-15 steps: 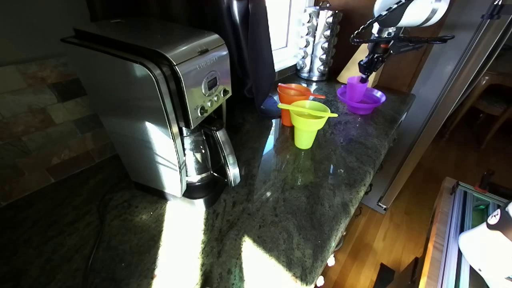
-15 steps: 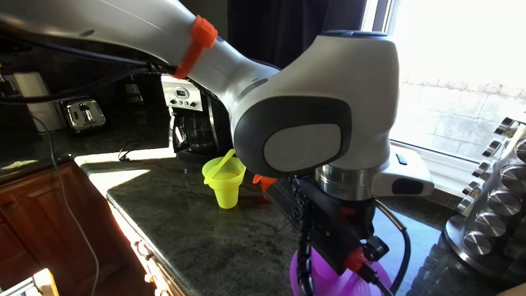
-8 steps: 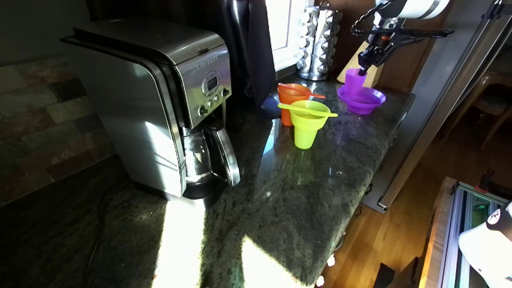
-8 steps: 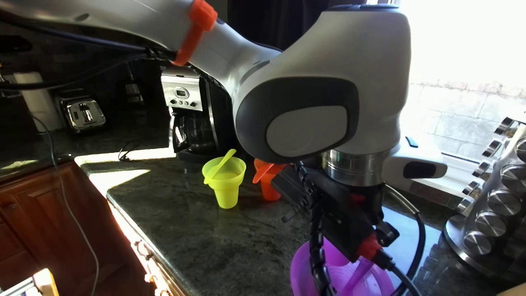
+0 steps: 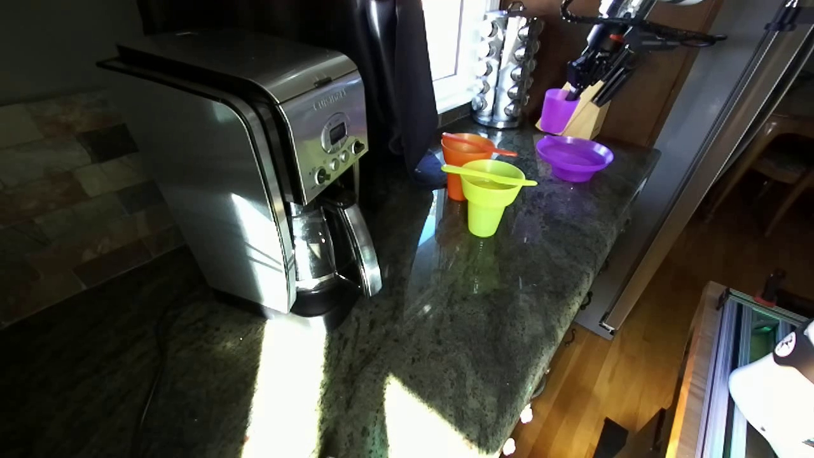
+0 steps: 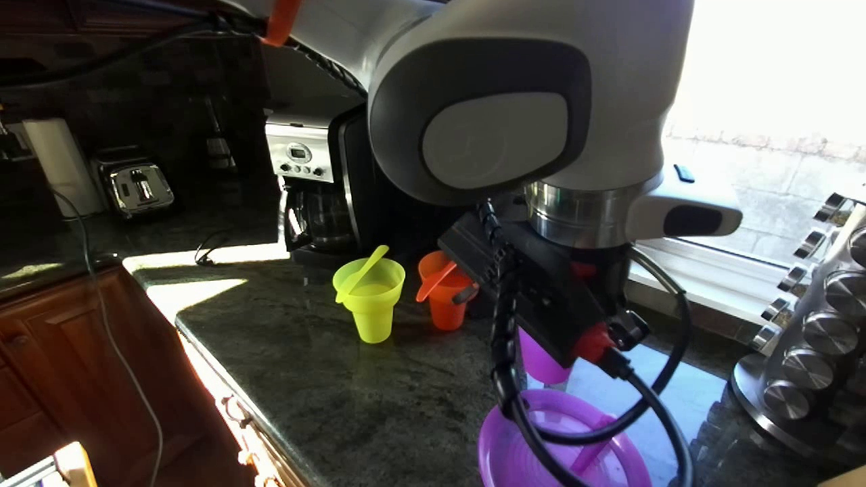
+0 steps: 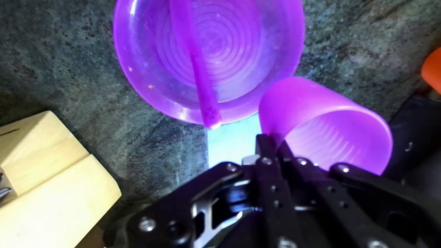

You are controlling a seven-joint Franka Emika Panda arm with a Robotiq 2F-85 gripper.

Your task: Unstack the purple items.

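A purple cup (image 5: 554,113) hangs in the air above and beside a wide purple bowl (image 5: 575,158) on the counter. My gripper (image 5: 573,95) is shut on the cup's rim. In the wrist view the fingertips (image 7: 272,141) pinch the wall of the cup (image 7: 299,100), which looks tilted with its mouth toward the gripper. The bowl (image 7: 137,65) stands beside it with a purple spoon (image 7: 200,65) lying across it. In an exterior view the cup (image 6: 541,362) is partly behind the wrist, and cables cross the bowl (image 6: 502,453); the fingers are hidden there.
A yellow-green funnel cup (image 5: 486,203) with a spoon and an orange one (image 5: 455,156) stand on the counter. A wooden knife block (image 7: 58,193) is beside the bowl. A spice rack (image 5: 505,70) stands near the window, a coffee maker (image 5: 241,159) further along.
My gripper has risen with the purple cup, lifting it out of the bowl and shifting it toward the window side. The bowl and spoon stay on the counter.
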